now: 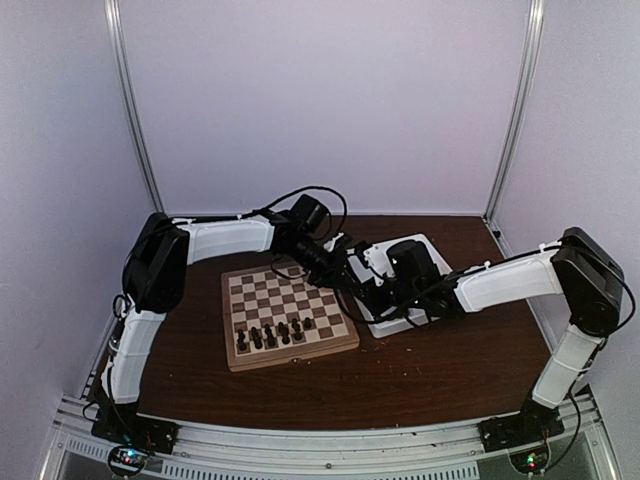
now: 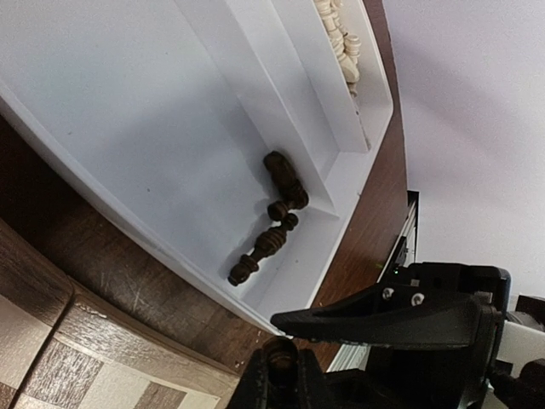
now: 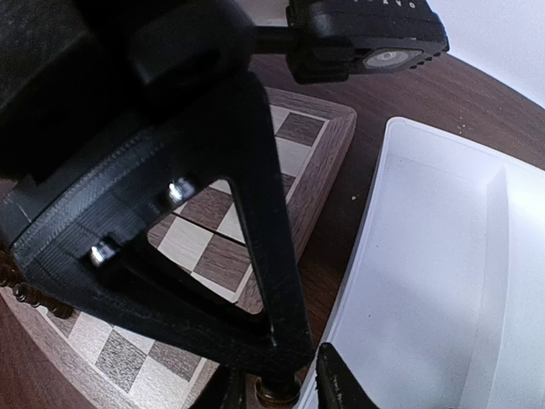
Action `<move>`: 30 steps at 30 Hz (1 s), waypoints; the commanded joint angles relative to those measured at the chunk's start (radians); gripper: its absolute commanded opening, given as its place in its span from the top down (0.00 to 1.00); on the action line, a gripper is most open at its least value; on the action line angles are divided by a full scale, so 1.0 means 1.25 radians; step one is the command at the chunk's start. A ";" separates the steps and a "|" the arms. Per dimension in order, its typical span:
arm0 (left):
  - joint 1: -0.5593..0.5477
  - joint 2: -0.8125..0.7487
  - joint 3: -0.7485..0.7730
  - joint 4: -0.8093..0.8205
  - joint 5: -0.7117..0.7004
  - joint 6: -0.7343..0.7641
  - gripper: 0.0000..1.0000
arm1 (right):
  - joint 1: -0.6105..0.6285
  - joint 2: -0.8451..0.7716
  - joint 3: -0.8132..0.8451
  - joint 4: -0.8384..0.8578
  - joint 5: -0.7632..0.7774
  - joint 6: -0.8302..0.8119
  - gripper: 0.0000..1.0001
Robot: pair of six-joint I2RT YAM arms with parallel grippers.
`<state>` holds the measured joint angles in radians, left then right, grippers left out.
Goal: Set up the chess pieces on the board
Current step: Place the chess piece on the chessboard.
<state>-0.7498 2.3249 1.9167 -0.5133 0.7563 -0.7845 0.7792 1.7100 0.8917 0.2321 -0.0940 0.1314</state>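
Note:
Between the board (image 1: 291,346) and the white tray (image 1: 426,241), my two grippers meet over the table. My left gripper (image 2: 281,377) is shut on a dark chess piece (image 2: 282,358), just off the board's corner (image 2: 51,358). My right gripper (image 3: 283,390) stands open around the same chess piece (image 3: 276,395), with a narrow gap on each side. From above, the left gripper (image 1: 345,275) and the right gripper (image 1: 362,288) touch tips. Several dark pieces (image 1: 270,333) stand in the board's near rows. Two more dark pieces (image 2: 285,181) (image 2: 262,249) lie in a tray compartment.
Pale cream pieces (image 2: 341,43) fill the tray's far compartment. The tray's wide compartment (image 3: 426,281) lies right beside the grippers. The right arm's finger (image 2: 383,317) crosses close to the left gripper. The cell's walls enclose the brown table (image 1: 440,370).

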 commanded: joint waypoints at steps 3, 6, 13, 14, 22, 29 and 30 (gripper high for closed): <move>0.003 0.008 -0.003 0.022 0.010 0.016 0.94 | 0.003 -0.008 0.006 0.022 0.019 -0.003 0.65; 0.005 0.008 -0.001 0.021 0.011 0.016 0.94 | 0.003 -0.015 -0.002 0.024 0.021 -0.003 0.60; 0.007 -0.004 0.006 -0.013 -0.010 0.042 0.94 | 0.003 -0.060 -0.037 0.049 0.035 0.004 0.42; 0.007 -0.007 0.006 -0.015 -0.017 0.048 0.94 | 0.002 -0.069 -0.036 0.043 0.037 0.009 0.42; 0.006 -0.055 0.003 -0.076 -0.101 0.097 0.95 | -0.018 -0.214 -0.085 0.000 0.048 0.015 0.41; -0.005 -0.109 -0.041 -0.100 -0.187 0.150 0.95 | -0.054 -0.309 -0.159 0.011 0.100 0.026 0.40; -0.011 -0.120 -0.049 -0.100 -0.204 0.162 0.95 | -0.059 -0.315 -0.171 0.021 0.119 0.030 0.40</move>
<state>-0.7479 2.2684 1.8874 -0.6250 0.5976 -0.6552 0.7273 1.3479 0.7372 0.2462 -0.0338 0.1455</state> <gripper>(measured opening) 0.091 0.594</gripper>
